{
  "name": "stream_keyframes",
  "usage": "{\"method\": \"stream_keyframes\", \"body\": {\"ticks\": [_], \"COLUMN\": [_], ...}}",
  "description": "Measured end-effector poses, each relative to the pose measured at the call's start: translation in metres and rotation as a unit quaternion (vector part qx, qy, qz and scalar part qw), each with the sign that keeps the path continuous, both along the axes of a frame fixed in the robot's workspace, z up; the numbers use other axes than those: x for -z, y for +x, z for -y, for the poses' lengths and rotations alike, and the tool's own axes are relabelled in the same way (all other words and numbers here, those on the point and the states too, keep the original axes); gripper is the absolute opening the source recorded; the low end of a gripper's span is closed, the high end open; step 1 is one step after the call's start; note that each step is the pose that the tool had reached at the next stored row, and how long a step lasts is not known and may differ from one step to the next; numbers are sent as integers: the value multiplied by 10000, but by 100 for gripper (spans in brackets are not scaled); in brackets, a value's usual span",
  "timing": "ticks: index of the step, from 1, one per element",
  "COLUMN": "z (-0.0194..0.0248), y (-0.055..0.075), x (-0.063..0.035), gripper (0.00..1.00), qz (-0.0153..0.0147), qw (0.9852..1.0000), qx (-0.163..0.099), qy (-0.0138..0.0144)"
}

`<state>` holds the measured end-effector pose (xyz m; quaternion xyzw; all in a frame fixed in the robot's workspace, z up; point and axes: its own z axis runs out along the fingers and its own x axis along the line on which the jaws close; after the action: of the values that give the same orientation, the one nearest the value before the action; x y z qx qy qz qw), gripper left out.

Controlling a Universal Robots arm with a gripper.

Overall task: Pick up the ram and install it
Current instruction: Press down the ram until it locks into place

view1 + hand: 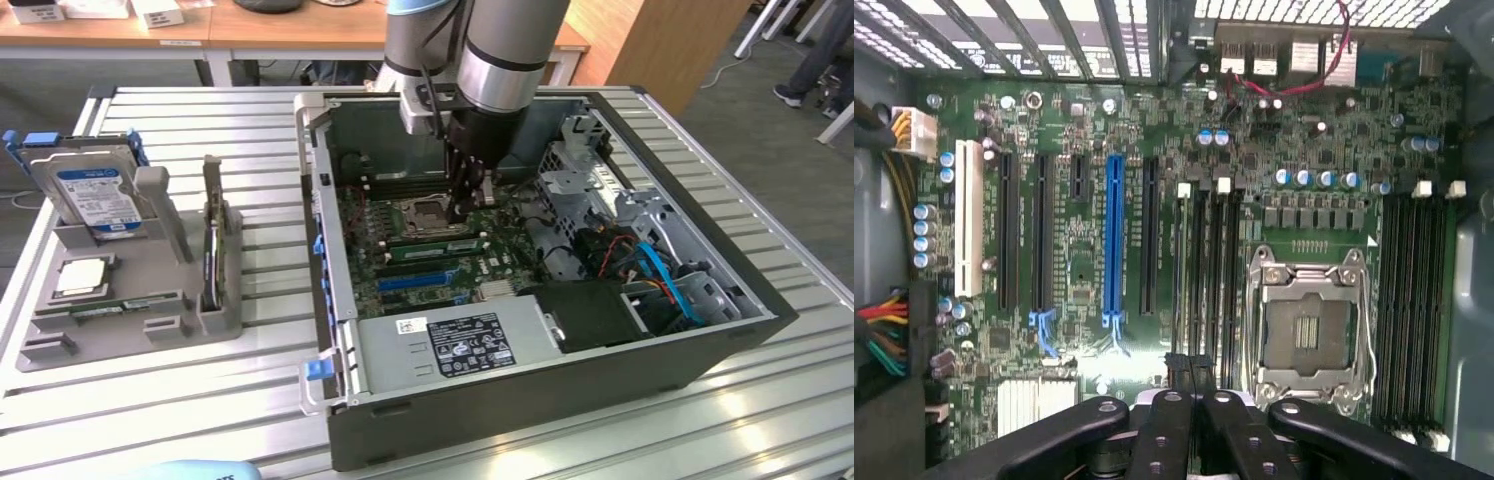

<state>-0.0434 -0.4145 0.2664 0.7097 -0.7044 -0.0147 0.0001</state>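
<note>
Exterior view, left side: a grey tray (80, 352) holds a hard drive (96, 195) standing upright and a square silver processor chip (83, 277).
Ram: a narrow green strip that appears to be the ram (127, 305) lies in a slot at the lower left, well apart from the arm.
Centre: an open computer case (534, 400), with the gripper (467, 195) reaching down inside it.
Gripper: in the wrist view the gripper (1189, 370) has its fingers pressed together. Nothing sits between them.
Below the gripper: memory slots (1209, 260), one with a green ram stick in it, and the open processor socket (1312, 335).
Risk: the closed fingers hang low over the board. A small sideways drift could probably scrape the exposed socket contacts or knock a slot clip.
Writing: the blue-white drive label and the label on the power supply (454, 345) are too small to read. No brand is legible.
</note>
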Motion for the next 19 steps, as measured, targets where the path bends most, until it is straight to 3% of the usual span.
{"method": "stream_keyframes", "body": {"ticks": [14,19], "z": [-1,-1], "y": [0,0], "x": [0,1], "gripper": [10,10], "qz": [0,0], "qw": [10000,9999], "qx": [5,148], "qy": [0,0]}}
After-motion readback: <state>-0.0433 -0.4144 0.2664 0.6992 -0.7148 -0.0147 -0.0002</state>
